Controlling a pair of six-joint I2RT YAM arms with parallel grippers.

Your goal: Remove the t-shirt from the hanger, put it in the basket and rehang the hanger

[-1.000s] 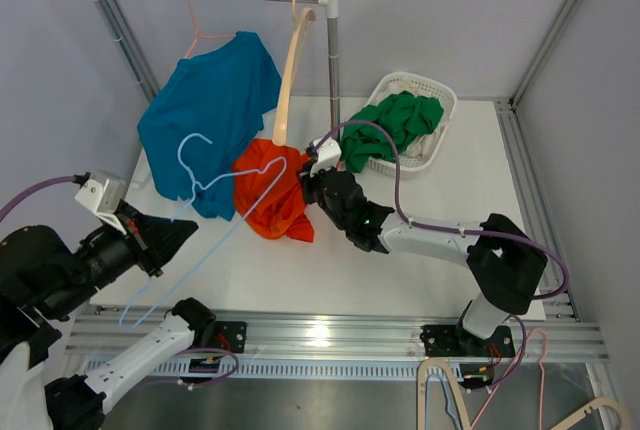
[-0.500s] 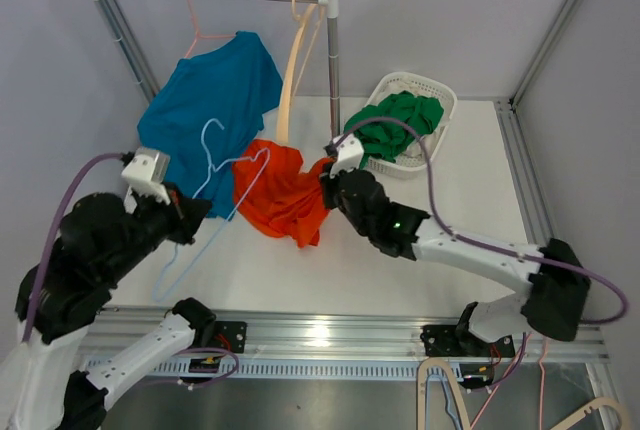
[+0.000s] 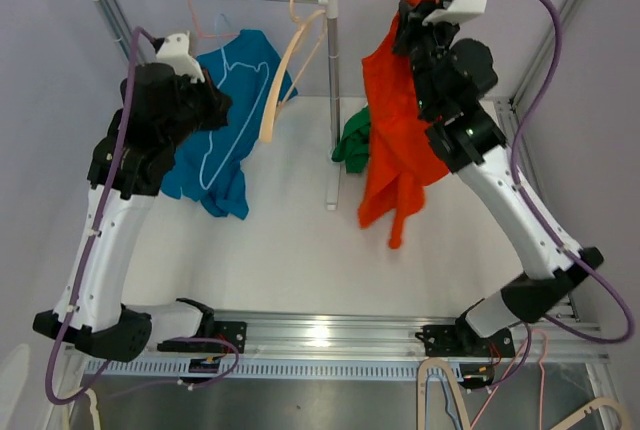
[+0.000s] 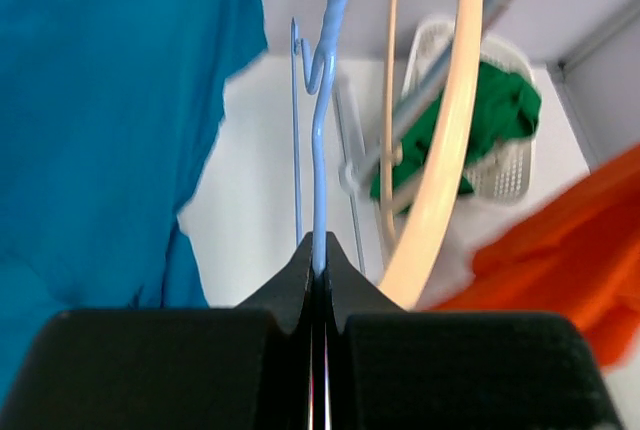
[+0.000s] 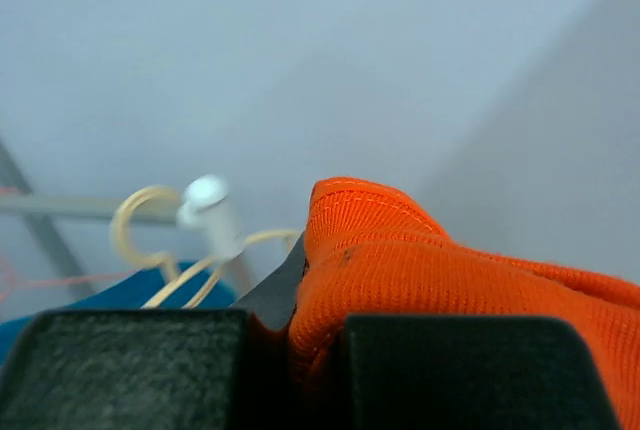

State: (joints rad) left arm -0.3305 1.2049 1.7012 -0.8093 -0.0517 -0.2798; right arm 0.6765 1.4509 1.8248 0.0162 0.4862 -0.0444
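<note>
Right hand pinches the orange t-shirt high over the tabletop's far edge; left hand clamps the blue hanger, which could snag the neighbouring blue shirt.

T-shirt right of hanger

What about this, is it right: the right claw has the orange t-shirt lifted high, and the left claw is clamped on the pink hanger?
Not quite. The hanger in the left claw is light blue, not pink. The left wrist view shows the blue hanger pinched between the closed tips. The rest stands: the right claw has the orange t-shirt lifted high.
</note>
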